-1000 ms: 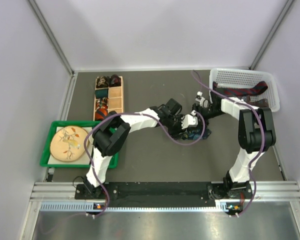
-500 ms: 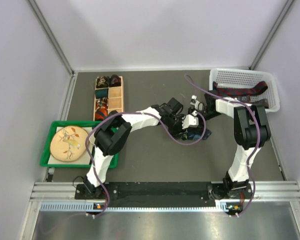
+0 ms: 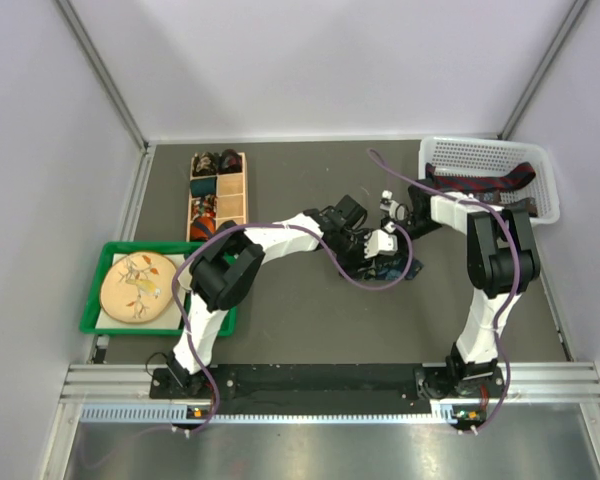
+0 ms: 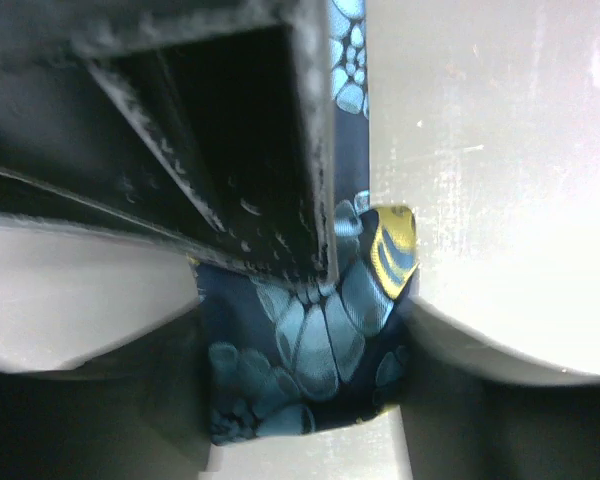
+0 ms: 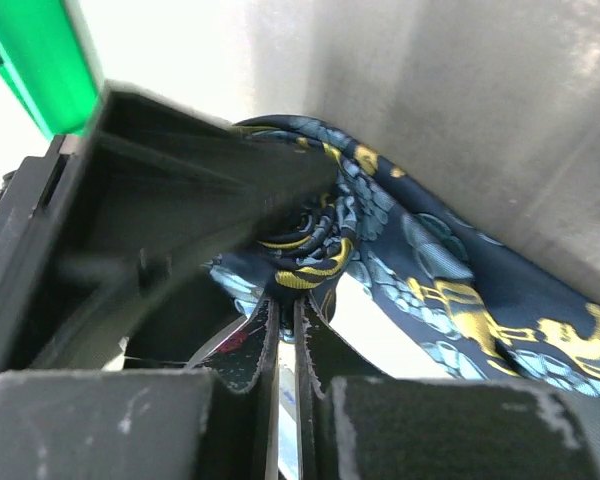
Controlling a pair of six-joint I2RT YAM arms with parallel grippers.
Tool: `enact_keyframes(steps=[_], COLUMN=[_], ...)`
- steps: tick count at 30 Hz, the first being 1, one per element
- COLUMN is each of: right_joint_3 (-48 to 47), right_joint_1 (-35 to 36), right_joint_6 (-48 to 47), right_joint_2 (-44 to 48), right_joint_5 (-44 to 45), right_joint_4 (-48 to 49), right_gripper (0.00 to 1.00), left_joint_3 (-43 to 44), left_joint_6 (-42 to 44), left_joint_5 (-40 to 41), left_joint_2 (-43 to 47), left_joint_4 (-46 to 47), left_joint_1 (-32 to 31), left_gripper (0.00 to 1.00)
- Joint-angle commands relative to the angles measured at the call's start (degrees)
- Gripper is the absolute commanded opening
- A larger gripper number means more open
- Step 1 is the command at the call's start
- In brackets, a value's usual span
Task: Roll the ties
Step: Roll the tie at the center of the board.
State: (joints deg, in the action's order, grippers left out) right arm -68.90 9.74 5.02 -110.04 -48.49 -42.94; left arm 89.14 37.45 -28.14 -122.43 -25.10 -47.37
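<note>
Grey table (image 3: pixel 310 330), seen from its near edge. White basket (image 3: pixel 480 152) stands at the far right corner, with a red-and-navy striped tie (image 3: pixel 495 182) draped in it. Blue tie (image 5: pixel 430 270) lies on the middle of the table, left of the basket: navy cloth printed with pale blue flowers and yellow touches, one end wound into a small coil. Left pincer (image 4: pixel 302 400): fingers part-way apart, the cloth lying flat on the table beneath them, not gripped. Right pincer (image 5: pixel 285 315): fingers closed to a thin slit, tips against the coil; whether a fold is pinched cannot be told.
</note>
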Motion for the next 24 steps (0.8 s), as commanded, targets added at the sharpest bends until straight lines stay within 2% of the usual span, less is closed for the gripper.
enact_keyframes(steps=[1,3,4,6,10,13,20,24], right_joint_3=[-0.8,-0.5,0.0,0.3,1.4,1.8,1.1,0.7], right_joint_1=[0.0,-0.2,-0.2,-0.2,-0.2,-0.2,-0.2,-0.2], right_joint_6=[-3.0,-2.7,-2.4,-1.5,-0.4,0.2,1.6,1.8], right_joint_2=[-1.1,-1.0,-0.7,-0.3,0.5,0.7,-0.4,-1.1], right_joint_5=[9.2,10.7,11.8,13.5,16.4,18.5,19.9,20.3], right_joint_4=[0.7,1.3,1.7,2.5,3.6,4.4,5.7,5.6], right_gripper=[0.00,0.00,0.00,0.00,0.00,0.00,0.00,0.00], left_joint_3=[-0.4,-0.3,-0.5,-1.6,-7.8,-10.6,-11.1,-10.4], left_joint_6=[-1.1,-1.8,-2.4,-4.0,-6.9,-7.2,-10.9,-11.8], left_joint_5=[1.0,-0.4,-0.9,-2.4,-7.5,-10.6,-16.1,-16.2], left_joint_2=[-3.3,-2.9,-2.6,-1.1,3.5,4.8,3.0,1.2], left_joint_4=[-3.9,-3.2,-1.4,1.1,14.0,18.6,29.5,32.9], left_joint_1=[0.3,0.7,1.0,1.9,3.5,3.8,3.5,3.1], left_gripper=[0.74,0.83,0.92,0.99,0.99,0.99,0.99,0.98])
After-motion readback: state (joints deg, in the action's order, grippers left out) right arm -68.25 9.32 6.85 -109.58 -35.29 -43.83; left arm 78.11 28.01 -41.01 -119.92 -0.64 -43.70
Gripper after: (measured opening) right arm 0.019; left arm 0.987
